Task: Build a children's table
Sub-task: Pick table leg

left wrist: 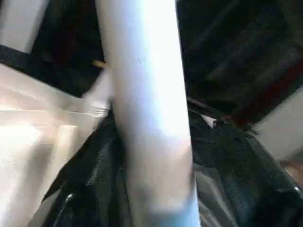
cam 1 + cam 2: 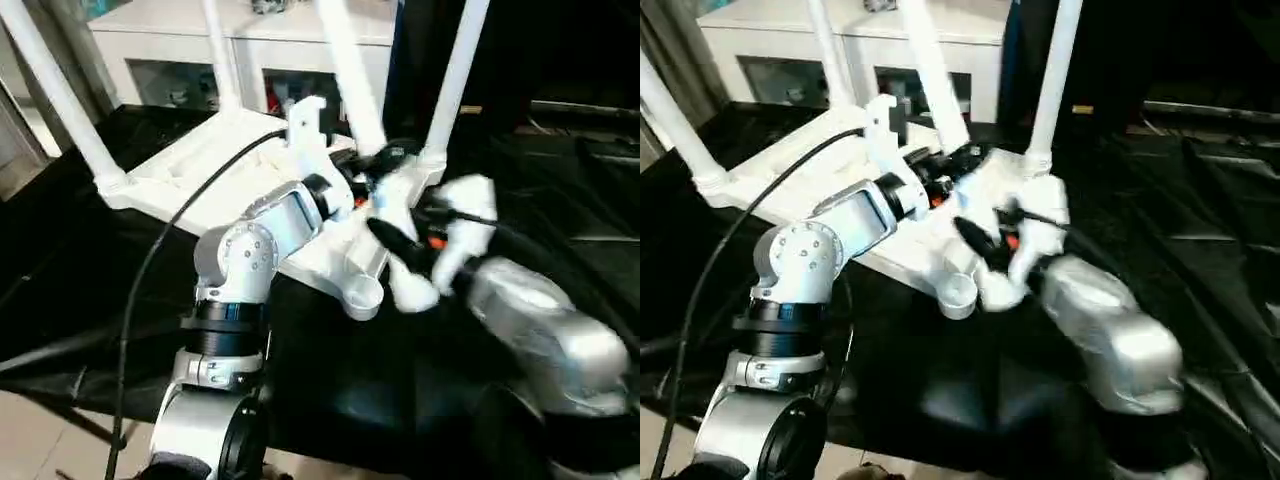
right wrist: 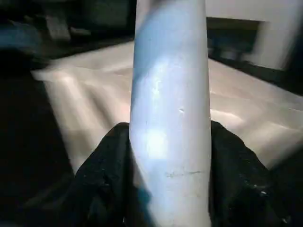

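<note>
While both grippers crowd one leg [image 2: 352, 85], the right gripper [image 3: 165, 156] clamps it, left gripper's [image 2: 345, 185] grip unclear; empty socket [image 2: 362, 297] lies nearer.

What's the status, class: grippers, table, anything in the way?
Right gripper shut on fourth leg. Left gripper beside it. Table top upturned, near socket empty. Nothing blocking.

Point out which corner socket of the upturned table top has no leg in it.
The near corner socket, by the right gripper: open and round. The others carry upright legs, such as the left leg.
</note>
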`<state>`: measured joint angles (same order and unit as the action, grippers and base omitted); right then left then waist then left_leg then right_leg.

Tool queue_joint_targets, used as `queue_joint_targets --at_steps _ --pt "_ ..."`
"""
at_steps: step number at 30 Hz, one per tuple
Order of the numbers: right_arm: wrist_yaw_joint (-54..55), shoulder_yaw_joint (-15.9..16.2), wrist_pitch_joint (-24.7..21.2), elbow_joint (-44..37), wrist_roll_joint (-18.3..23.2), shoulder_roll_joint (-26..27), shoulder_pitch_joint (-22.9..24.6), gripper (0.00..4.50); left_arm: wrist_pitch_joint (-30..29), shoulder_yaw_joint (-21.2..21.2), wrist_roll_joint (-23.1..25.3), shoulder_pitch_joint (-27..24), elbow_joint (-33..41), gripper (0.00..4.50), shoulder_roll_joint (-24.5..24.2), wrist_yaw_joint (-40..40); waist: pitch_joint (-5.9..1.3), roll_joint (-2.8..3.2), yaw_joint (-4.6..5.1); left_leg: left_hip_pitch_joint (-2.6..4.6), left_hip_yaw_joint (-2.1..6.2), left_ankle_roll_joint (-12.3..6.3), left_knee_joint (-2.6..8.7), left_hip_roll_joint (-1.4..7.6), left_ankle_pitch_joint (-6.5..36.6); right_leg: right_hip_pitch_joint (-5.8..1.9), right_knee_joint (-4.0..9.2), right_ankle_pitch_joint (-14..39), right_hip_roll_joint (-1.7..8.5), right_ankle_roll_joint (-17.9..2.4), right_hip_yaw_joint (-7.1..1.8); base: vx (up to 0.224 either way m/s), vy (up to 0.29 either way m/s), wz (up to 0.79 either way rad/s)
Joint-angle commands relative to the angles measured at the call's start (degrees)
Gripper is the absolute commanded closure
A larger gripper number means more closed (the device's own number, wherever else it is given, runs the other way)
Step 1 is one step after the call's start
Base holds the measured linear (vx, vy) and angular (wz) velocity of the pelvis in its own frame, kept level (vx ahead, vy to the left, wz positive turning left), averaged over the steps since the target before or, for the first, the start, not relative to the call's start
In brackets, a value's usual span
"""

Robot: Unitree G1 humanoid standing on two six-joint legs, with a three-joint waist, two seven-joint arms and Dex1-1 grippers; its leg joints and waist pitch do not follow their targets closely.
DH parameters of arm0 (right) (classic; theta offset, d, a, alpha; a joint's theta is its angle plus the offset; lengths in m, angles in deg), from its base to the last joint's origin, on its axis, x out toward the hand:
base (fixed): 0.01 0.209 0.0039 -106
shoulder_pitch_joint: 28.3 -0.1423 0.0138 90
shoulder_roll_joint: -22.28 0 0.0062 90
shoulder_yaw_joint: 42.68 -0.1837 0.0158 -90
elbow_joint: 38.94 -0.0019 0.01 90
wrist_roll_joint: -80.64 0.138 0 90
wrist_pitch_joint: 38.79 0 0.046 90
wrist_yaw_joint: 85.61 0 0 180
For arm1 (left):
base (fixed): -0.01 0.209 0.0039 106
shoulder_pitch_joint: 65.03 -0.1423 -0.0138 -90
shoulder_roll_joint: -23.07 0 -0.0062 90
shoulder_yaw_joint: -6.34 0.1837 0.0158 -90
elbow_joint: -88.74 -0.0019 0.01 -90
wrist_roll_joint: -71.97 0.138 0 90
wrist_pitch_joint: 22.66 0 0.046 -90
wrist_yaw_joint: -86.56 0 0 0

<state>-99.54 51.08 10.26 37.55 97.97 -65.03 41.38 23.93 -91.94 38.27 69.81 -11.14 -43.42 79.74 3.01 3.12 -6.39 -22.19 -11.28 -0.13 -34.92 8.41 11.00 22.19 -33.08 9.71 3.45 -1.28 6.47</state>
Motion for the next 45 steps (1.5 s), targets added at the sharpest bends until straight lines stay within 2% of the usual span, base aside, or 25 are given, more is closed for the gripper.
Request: queue_joint_targets --at_steps 1,4,6,9,11,13,15,20,25,27,30,33,36,41,43,45 --pt "3.19 1.00 -0.24 -0.02 -1.90 1.32 -0.71 2.64 1.44 -0.95 1.77 0.40 -0.35 1.58 3.63 2.58 -3.83 -1.12 0.11 1.36 3.22 -0.57 4.37 5.33 9.30 -2.31 4.74 19.45 6.79 -4.30 -4.08 0.000 0.000 0.00" --pt "5.94 4.11 0.49 -1.04 -5.49 1.55 -0.92 2.64 2.32 -1.56 1.85 0.50 -1.08 1.83 3.60 4.04 -3.98 -1.16 0.17 1.32 3.20 -0.64 4.32 5.38 7.88 -2.34 4.22 15.69 6.67 -4.66 -4.15 0.000 0.000 0.00" --pt "6.02 4.23 0.47 -1.11 -5.60 1.60 -0.91 2.64 2.34 -1.56 1.81 0.49 -1.09 1.99 3.60 4.05 -3.96 -1.14 0.13 1.32 3.09 -0.80 4.26 5.32 7.90 -2.41 4.20 15.22 6.80 -5.00 -4.24 0.000 0.000 0.00" --pt "6.21 7.36 0.31 -2.42 -7.90 2.28 -0.58 2.64 1.96 -1.03 0.64 0.07 -1.02 2.06 3.67 3.96 -3.93 -1.10 0.06 1.28 3.12 -1.03 4.30 5.41 7.51 -2.40 4.06 14.60 6.77 -5.29 -4.25 0.000 0.000 0.00" --pt "6.38 8.21 0.72 -2.72 -8.77 2.49 -0.50 2.64 0.97 -0.55 0.17 -0.16 -1.04 2.37 3.76 3.77 -3.96 -1.09 0.07 1.32 3.13 -0.96 4.29 5.47 7.46 -2.40 3.96 14.15 6.77 -5.47 -4.29 0.000 0.000 0.00" --pt "6.85 8.63 1.11 -2.93 -9.30 2.75 -0.59 2.64 0.34 0.02 0.41 -0.44 -1.23 2.43 3.70 4.00 -3.89 -1.03 0.14 1.36 3.12 -0.66 4.36 5.49 8.07 -2.37 3.99 14.43 6.74 -5.49 -4.32 0.000 0.000 0.00" --pt "7.13 8.85 1.53 -3.05 -9.61 2.97 -0.71 2.64 0.18 0.20 0.47 -0.65 -1.23 2.68 3.65 4.14 -3.88 -0.95 0.17 1.39 3.16 -0.48 4.39 5.50 8.57 -2.39 4.07 14.90 6.79 -5.33 -4.34 0.000 0.000 0.00" --pt "5.94 9.56 4.74 -4.27 -10.29 3.11 -1.25 2.64 0.14 -0.56 -0.34 -0.67 -1.44 2.96 3.93 4.53 -3.86 -0.97 0.19 1.38 3.16 -0.13 4.39 5.46 8.79 -2.38 3.99 14.69 6.76 -5.26 -4.37 0.000 0.000 0.00" --pt "4.21 10.56 5.49 -5.48 -10.26 3.13 -0.94 2.64 0.35 -2.05 -3.16 -0.46 -0.82 3.32 4.55 2.76 -3.95 -1.04 0.16 1.31 3.05 -0.83 4.23 5.35 7.89 -2.48 3.87 13.56 6.72 -5.79 -4.34 0.000 0.000 0.00" --pt "4.12 10.52 5.60 -5.29 -10.49 3.09 -0.60 2.64 0.23 -2.24 -4.83 -0.50 0.12 2.85 4.71 1.07 -3.93 -1.05 0.17 1.33 3.09 -0.86 4.26 5.43 7.82 -2.49 3.81 13.50 6.70 -5.85 -4.32 0.000 0.000 0.00" --pt "3.93 10.32 5.93 -5.03 -10.84 3.35 -0.35 2.64 -1.61 -1.59 -6.36 -0.95 1.21 2.87 4.36 0.14 -4.00 -0.95 0.12 1.39 3.07 -0.74 4.25 5.48 7.90 -2.46 3.67 12.91 6.73 -6.25 -4.34 0.000 0.000 0.00" --pt "3.85 10.24 5.96 -4.97 -10.88 3.50 -0.47 2.64 -2.48 -0.66 -6.44 -1.22 2.05 2.42 4.29 0.27 -3.89 -0.94 0.19 1.33 3.05 -0.88 4.27 5.45 8.19 -2.51 3.73 13.26 6.71 -6.25 -4.37 0.000 0.000 0.00" --pt "3.71 10.35 6.16 -4.89 -10.89 3.63 -0.58 2.64 -3.16 -0.37 -7.79 -1.42 2.70 2.32 4.51 -0.72 -3.93 -0.93 0.15 1.34 3.05 -0.82 4.23 5.39 8.35 -2.53 3.81 14.07 6.70 -5.91 -4.34 0.000 0.000 0.00" --pt "3.46 10.39 6.30 -5.19 -10.98 3.66 -0.52 2.64 -2.94 -0.21 -6.88 -1.32 1.77 1.87 4.07 0.47 -3.98 -0.89 0.14 1.42 3.10 -0.81 4.24 5.47 8.17 -2.45 3.69 12.93 6.60 -5.88 -4.38 0.000 0.000 0.00" --pt "3.08 10.60 6.44 -5.28 -11.10 3.48 -0.52 2.64 -2.46 -1.04 -5.80 -0.95 0.65 1.57 4.06 2.00 -4.03 -0.88 0.08 1.24 3.11 -1.12 4.17 5.41 7.44 -2.60 3.55 12.00 6.67 -5.96 -4.41 0.000 0.000 0.00" --pt "2.87 10.65 6.50 -5.29 -11.18 3.42 -0.55 2.64 -1.54 -1.54 -4.72 -0.52 -0.15 1.57 3.78 2.80 -4.00 -0.89 0.09 1.23 3.11 -1.40 4.14 5.36 7.53 -2.63 3.66 12.27 6.67 -5.98 -4.36 0.000 0.000 0.00"
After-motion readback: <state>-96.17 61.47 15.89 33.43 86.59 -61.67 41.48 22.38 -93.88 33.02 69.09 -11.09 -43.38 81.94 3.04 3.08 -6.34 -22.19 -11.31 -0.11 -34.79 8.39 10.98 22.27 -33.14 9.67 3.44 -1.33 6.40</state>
